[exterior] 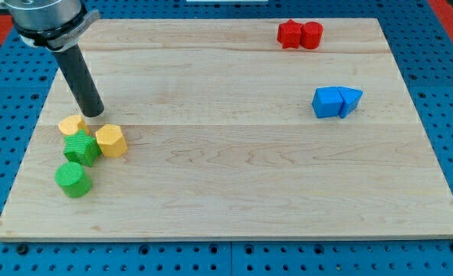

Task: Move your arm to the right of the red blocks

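Two red blocks sit touching at the view's top right: a star-like one (290,34) on the left and a rounder one (311,35) on the right. My rod comes down from the view's top left, and my tip (93,113) rests on the board far to the left of the red blocks. The tip is just above and to the right of a yellow block (72,125).
Another yellow block (111,141), a green star-like block (81,148) and a green cylinder (73,179) cluster below my tip at the left. A blue cube (328,102) and a blue triangle (350,100) touch at the right. The wooden board (234,192) lies on a blue pegboard.
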Tool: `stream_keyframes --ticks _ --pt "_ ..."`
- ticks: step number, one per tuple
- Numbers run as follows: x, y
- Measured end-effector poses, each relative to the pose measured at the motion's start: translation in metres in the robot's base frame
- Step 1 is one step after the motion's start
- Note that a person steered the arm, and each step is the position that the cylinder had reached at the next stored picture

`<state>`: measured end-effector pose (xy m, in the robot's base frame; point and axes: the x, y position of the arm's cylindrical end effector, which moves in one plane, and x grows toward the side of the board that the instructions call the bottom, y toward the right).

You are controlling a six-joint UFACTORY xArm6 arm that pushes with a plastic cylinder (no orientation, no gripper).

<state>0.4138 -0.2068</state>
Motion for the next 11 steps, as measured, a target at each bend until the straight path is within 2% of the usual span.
stream_keyframes --ticks 1,2,5,8,10,11 --pt "-0.002 -0.004" --pt "-0.021 -0.025" --pt "-0.03 -0.024" --pt "-0.113 0.199" --pt "-0.119 0.373" --pt "-0.16 0.415"
